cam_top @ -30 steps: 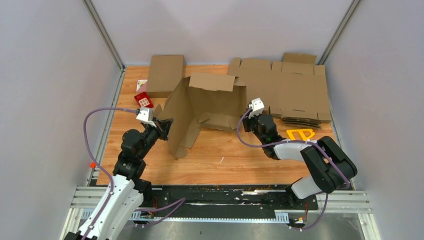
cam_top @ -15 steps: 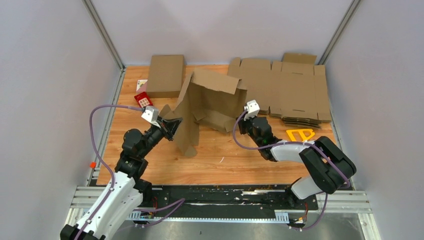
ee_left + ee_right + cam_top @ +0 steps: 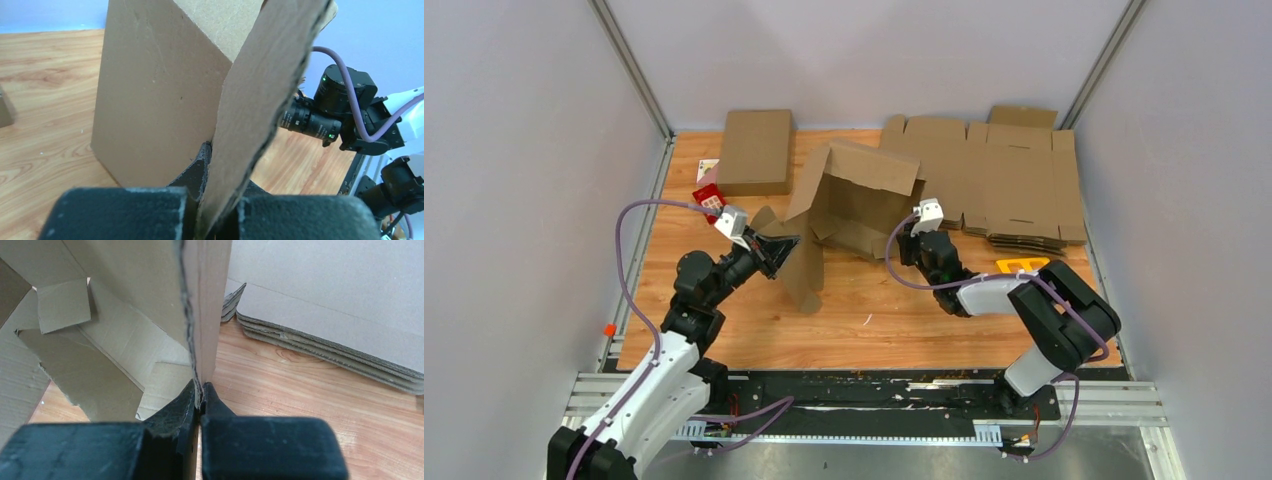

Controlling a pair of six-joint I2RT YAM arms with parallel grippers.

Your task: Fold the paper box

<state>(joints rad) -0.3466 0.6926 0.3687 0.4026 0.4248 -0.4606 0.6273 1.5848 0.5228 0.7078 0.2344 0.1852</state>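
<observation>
The paper box (image 3: 856, 196) stands half-raised in the middle of the table, a brown cardboard blank with its panels and flaps bent upward. My left gripper (image 3: 780, 249) is shut on the box's left side flap (image 3: 260, 95), and the cardboard runs up between its fingers (image 3: 197, 172). My right gripper (image 3: 913, 228) is shut on the upright edge of the box's right wall (image 3: 206, 300), pinching it just above the tabletop. Inner flaps of the box (image 3: 75, 355) hang loosely to the left of that wall.
A pile of flat brown blanks (image 3: 1014, 180) lies at the back right, its layered edge (image 3: 325, 347) close beside my right gripper. A closed cardboard box (image 3: 754, 150) and a red card (image 3: 711, 198) sit at the back left. An orange tool (image 3: 1022, 266) lies behind my right arm.
My left gripper has moved right with its flap, swinging the box's left panel inward. The box's top flap has shifted to the right. My right gripper has shifted slightly left, still gripping.
</observation>
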